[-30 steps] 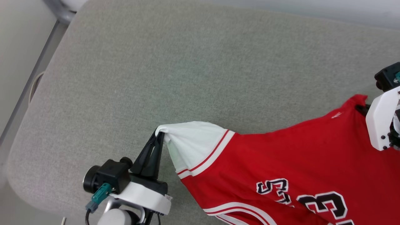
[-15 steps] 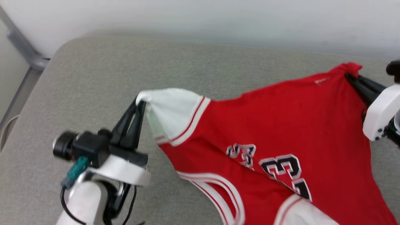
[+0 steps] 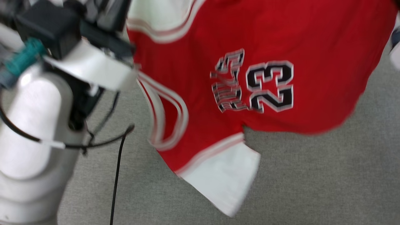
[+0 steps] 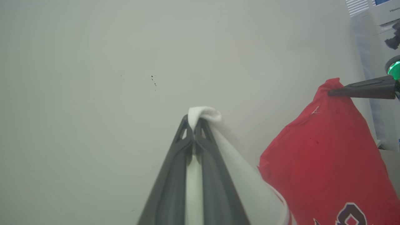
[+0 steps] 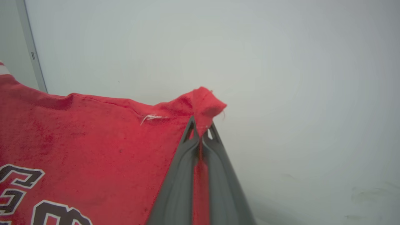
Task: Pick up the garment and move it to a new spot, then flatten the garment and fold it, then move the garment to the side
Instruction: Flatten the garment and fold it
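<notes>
Where the pale left forearm (image 3: 31, 125) rises close up in the head view, a black cable (image 3: 117, 175) dangles beside it above the grey padded surface (image 3: 312, 175). Just beyond, the garment (image 3: 187, 78) hangs in the air, stretched between the two arms with its printed chest facing the head camera. The black number 23 (image 3: 270, 86) lies on its side. The lettering to its left is creased and blurred, so I cannot read it. The striped neck trim (image 3: 165, 118) droops in a loop near the forearm, and one white sleeve (image 3: 225, 178) hangs lowest, over the padding. Whether it touches the padding I cannot tell, as the picture is smeared.

The left gripper (image 4: 194, 120) is pinched tight on the bunched tip of the other white sleeve, a little cloth poking out above its fingertips. The red body sags away to its right. The right gripper (image 5: 201, 125) is clamped on a puckered red corner of the shirt, with a short white thread (image 5: 151, 117) on the fabric just beside it. From there the top edge of the cloth runs away nearly level.

Behind everything stands a plain pale wall (image 4: 93, 93). A white appliance (image 4: 382, 12) sits at the far right in the left wrist view, and a grey vertical strip (image 5: 31, 47) runs down the wall in the right wrist view.
</notes>
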Tool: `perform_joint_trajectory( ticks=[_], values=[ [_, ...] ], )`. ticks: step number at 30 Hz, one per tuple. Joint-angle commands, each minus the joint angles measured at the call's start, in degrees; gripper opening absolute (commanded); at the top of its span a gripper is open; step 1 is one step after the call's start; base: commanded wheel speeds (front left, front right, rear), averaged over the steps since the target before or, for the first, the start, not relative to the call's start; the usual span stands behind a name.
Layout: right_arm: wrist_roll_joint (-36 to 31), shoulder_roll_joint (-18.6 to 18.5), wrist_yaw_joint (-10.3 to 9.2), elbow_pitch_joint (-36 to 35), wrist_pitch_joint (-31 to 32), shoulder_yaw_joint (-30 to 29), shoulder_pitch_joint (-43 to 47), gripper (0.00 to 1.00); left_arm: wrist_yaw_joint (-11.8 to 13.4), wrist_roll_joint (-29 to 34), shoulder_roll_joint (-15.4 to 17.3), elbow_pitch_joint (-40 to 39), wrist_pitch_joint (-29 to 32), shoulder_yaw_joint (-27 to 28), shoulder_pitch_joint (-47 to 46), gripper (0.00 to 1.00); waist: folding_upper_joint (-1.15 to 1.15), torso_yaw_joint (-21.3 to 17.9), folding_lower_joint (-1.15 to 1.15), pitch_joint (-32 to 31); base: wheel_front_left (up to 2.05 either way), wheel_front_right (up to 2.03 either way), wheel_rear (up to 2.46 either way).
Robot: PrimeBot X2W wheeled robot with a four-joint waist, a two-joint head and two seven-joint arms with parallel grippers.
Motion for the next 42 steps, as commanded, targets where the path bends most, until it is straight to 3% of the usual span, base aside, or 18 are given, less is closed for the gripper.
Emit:
perform_joint_trajectory(
  ticks=[1, 12, 24, 33, 42],
  values=[
    [-0.63, 0.32, -0.09, -0.13, -0.08, -0.42, -1.63, 0.00, 0.01, -0.26, 0.54, 0.07, 0.03, -0.01, -1.91, 0.00, 0.00, -0.97, 0.00, 2.30, 0.00, 0.00, 0.00],
    [-6.45, 2.38, -0.09, 9.36, -0.29, 0.44, -25.97, 0.00, -0.07, -4.22, 2.89, 14.02, 0.97, -3.58, -32.49, 0.00, 0.00, -2.50, 0.00, 12.52, 0.00, 0.00, 0.00],
    [-9.83, 6.19, -0.08, 23.03, -8.23, 3.44, -48.06, 0.00, -0.08, -3.67, 3.87, 34.99, -6.34, -6.87, -58.21, 0.00, 0.00, -3.68, 0.00, 18.09, 0.00, 0.00, 0.00],
    [-8.42, 6.53, -0.09, 30.69, -11.75, 8.40, -55.34, 0.00, -0.09, -5.47, 2.90, 43.47, -10.31, -11.62, -62.96, 0.00, 0.00, -3.59, 0.00, 21.00, 0.00, 0.00, 0.00],
    [-2.98, 6.75, -0.09, 36.34, -16.43, 15.11, -51.00, 0.00, -0.09, -8.87, 4.06, 47.94, -13.04, -14.67, -57.11, 0.00, 0.00, -3.42, 0.00, 23.20, 0.00, 0.00, 0.00]
  ],
)
